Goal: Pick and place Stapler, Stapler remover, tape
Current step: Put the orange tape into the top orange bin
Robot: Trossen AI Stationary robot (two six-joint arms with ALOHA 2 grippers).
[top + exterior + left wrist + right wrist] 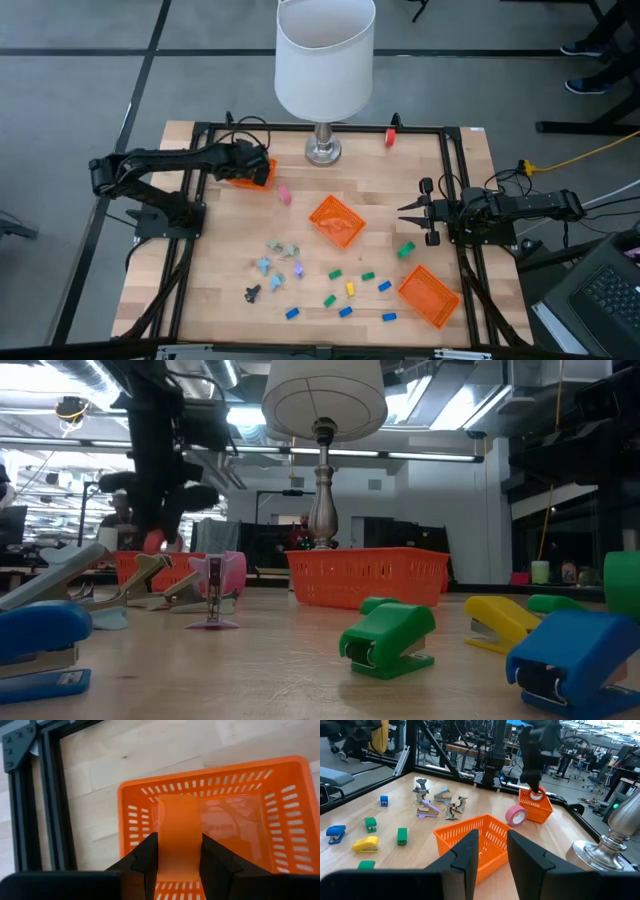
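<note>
From above, the left hand (252,166) hangs over the far-left basket (262,176), while staplers (345,291), removers (277,256) and a pink tape roll (284,194) lie unsorted on the tabletop (220,270).

The left wrist view shows the fingers (147,855) clamped on an orange tape roll (179,835) above the basket's mesh.

In the right wrist view, the right hand (494,851) waits, fingers slightly apart, holding nothing; the middle basket (470,841) sits just ahead.

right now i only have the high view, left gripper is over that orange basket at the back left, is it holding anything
Observer: Yes. In the left wrist view the left gripper is shut on an orange tape roll, above the basket.
Operator: is the roll inside the basket yet
Observer: Not set down; the low view shows it raised above the basket rim.
Operator: right arm doing anything
Observer: The right gripper holds nothing; through its wrist view a pink tape roll lies on the table beside that basket.
</note>
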